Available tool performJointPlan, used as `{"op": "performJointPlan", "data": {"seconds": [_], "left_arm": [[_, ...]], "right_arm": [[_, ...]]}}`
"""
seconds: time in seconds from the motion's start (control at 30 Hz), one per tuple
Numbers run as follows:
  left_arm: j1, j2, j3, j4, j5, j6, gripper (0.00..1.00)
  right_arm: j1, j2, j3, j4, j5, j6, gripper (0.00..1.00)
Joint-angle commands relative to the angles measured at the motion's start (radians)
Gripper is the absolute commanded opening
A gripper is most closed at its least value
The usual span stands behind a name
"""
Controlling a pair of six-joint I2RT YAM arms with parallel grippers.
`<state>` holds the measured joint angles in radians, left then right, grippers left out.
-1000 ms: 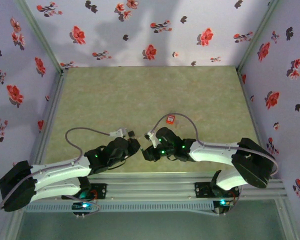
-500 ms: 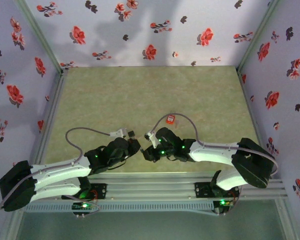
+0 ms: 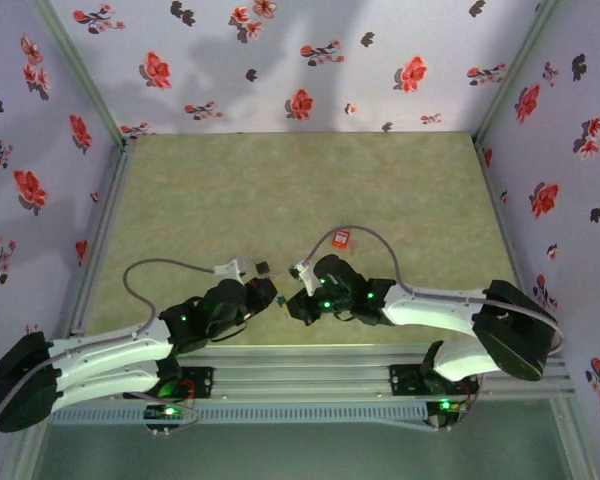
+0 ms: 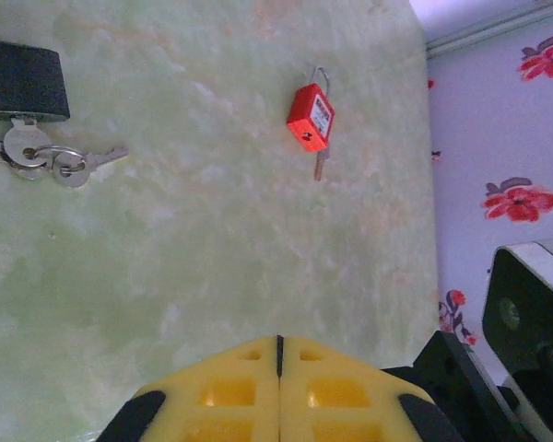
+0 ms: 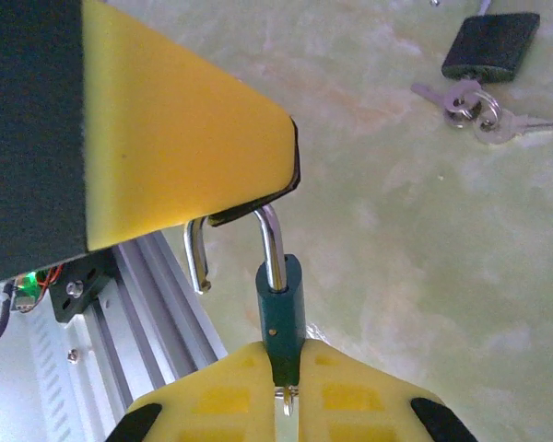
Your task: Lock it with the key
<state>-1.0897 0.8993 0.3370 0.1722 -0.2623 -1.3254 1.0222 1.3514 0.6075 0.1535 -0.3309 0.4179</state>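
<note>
The right claw [image 5: 284, 368] is clamped on the green padlock [image 5: 280, 308]; the left claw [image 4: 278, 354] is closed, on what I cannot tell; pressing the open shackle [image 5: 271, 241] off-axis could twist the padlock loose.

From above, the light is dim, soft and bluish. Broad grey shadows lie on the flowered wall [image 3: 280, 60] far beyond the red padlock [image 3: 342, 238], and small green lamps glow on the arms just nearer than it. In the left wrist view the surface [image 4: 212, 258] around the red padlock is bright and washed pale, and the padlock itself is sharp. In the right wrist view the green padlock [image 5: 280, 313] is crisp, and its shackle carries a white glint.
</note>
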Motion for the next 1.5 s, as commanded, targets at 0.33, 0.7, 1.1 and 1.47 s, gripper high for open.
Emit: {"op": "performJointPlan", "data": {"seconds": [0.33, 0.7, 1.1, 1.47], "left_arm": [[-0.013, -0.045, -0.032, 0.079, -0.003, 0.028, 0.0], [-0.014, -0.012, -0.032, 0.114, 0.014, 0.022, 0.0], [-0.014, -0.001, -0.032, 0.127, 0.015, 0.021, 0.0], [-0.018, 0.007, -0.059, 0.152, 0.02, 0.017, 0.0]], "right_arm": [[-0.001, -0.035, -0.033, 0.067, -0.035, -0.001, 0.11], [-0.001, -0.04, -0.041, 0.082, -0.032, 0.004, 0.18], [0.0, -0.052, -0.05, 0.095, -0.023, 0.008, 0.21], [-0.001, -0.056, -0.057, 0.107, -0.013, 0.012, 0.19]]}}
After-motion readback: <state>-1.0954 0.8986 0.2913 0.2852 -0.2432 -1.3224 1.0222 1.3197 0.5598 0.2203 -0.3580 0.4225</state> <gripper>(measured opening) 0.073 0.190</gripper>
